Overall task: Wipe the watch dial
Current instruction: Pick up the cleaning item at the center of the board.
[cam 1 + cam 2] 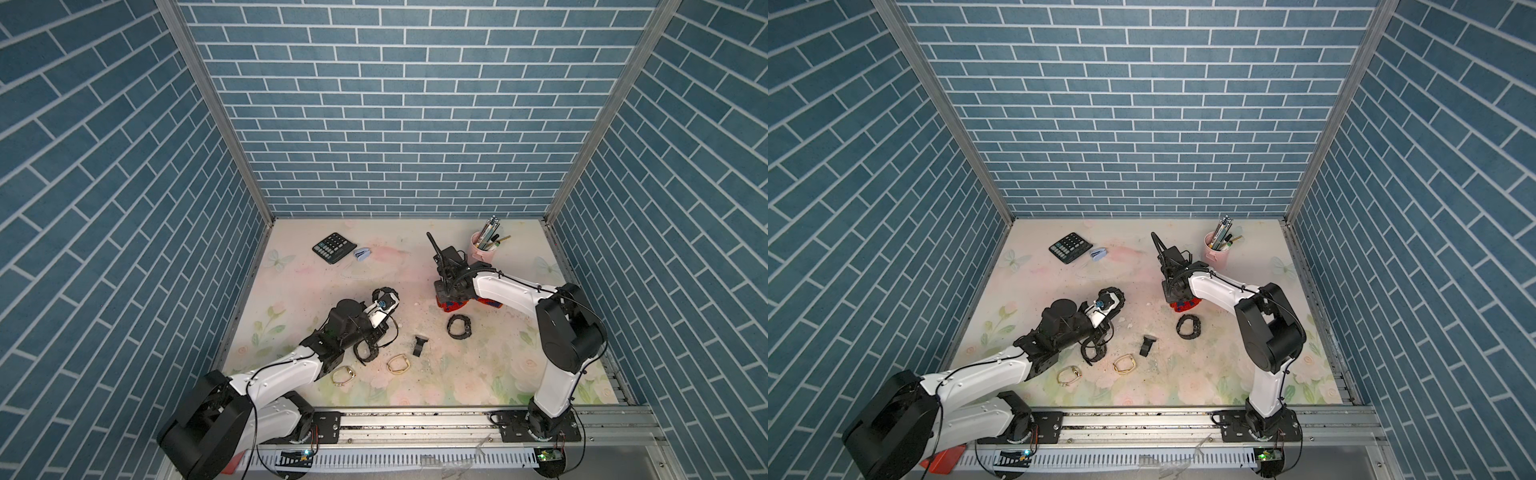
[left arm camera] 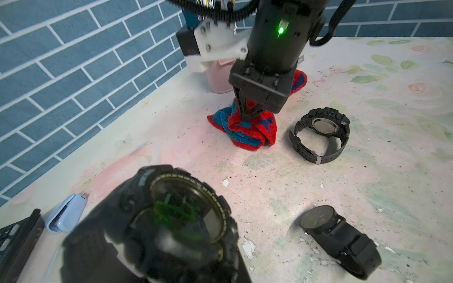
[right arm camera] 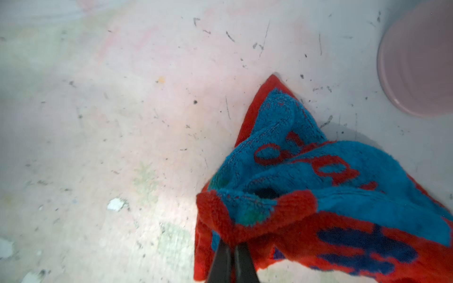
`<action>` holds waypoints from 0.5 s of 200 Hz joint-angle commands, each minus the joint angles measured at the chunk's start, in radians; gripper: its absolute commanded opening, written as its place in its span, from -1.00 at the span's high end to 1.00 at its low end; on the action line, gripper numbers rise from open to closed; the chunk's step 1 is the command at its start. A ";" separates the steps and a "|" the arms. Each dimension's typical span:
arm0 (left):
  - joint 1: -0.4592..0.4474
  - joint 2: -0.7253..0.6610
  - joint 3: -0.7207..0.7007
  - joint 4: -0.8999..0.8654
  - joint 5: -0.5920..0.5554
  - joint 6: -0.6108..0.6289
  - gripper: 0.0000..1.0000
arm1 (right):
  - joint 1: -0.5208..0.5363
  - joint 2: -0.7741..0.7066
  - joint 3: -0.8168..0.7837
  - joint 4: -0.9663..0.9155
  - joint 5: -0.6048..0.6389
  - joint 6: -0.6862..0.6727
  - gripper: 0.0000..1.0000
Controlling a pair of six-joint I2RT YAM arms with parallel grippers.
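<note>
Right now, your left gripper (image 1: 385,302) is clamping tight on the black sport watch (image 2: 171,227). It appears to be holding the watch clear of the table (image 2: 269,186), with the dial (image 2: 182,213) facing up toward its own wrist camera. The glass is showing only reflections, and no cloth is touching it.

Out ahead of that gripper, toward your other arm, a second black watch (image 2: 321,134) is lying untouched on the table, just beside the towel.

Further right, your right gripper (image 2: 248,117) is pointing down and pinching a raised fold of the red-and-blue towel (image 2: 247,133), with its jaws drawn together on the fabric. Most of the towel is resting on the table under and behind the fingers, and the pink pen cup (image 1: 482,246) is standing just beyond the hand.

So both preparations are looking done: you are gripping the watch in one hand and the towel in the other. The wiping itself, as I am judging it, is all remaining. You are needing to lift the towel, carry it across to the left hand and rub the dial. The two are sitting well apart.
</note>
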 commanded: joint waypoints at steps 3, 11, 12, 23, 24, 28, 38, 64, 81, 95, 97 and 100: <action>-0.001 0.030 0.009 0.059 0.053 -0.028 1.00 | 0.000 -0.118 -0.033 0.049 -0.080 -0.094 1.00; 0.000 0.046 0.006 0.078 0.059 -0.036 1.00 | -0.002 -0.144 -0.046 0.059 -0.104 -0.117 1.00; 0.000 0.047 0.007 0.080 0.060 -0.036 1.00 | -0.001 -0.151 -0.050 0.061 -0.111 -0.123 1.00; -0.001 0.072 0.009 0.103 0.072 -0.045 1.00 | -0.002 -0.180 -0.069 0.073 -0.140 -0.154 1.00; -0.001 0.074 0.009 0.105 0.074 -0.046 1.00 | -0.002 -0.184 -0.071 0.074 -0.143 -0.158 1.00; 0.002 0.084 0.012 0.110 0.080 -0.048 1.00 | -0.002 -0.200 -0.083 0.084 -0.160 -0.172 1.00; 0.004 0.104 0.019 0.115 0.090 -0.062 1.00 | -0.003 -0.229 -0.109 0.108 -0.192 -0.199 1.00; 0.010 0.152 0.032 0.115 0.147 -0.099 1.00 | -0.007 -0.293 -0.157 0.139 -0.319 -0.246 1.00; 0.010 0.191 0.033 0.143 0.207 -0.092 1.00 | -0.010 -0.323 -0.192 0.164 -0.393 -0.265 1.00; 0.010 0.222 0.041 0.163 0.240 -0.090 1.00 | -0.011 -0.331 -0.210 0.188 -0.453 -0.269 1.00; 0.009 0.227 0.043 0.164 0.243 -0.091 1.00 | -0.011 -0.331 -0.212 0.191 -0.464 -0.269 1.00; 0.010 0.236 0.047 0.165 0.245 -0.092 1.00 | -0.012 -0.329 -0.213 0.196 -0.479 -0.269 1.00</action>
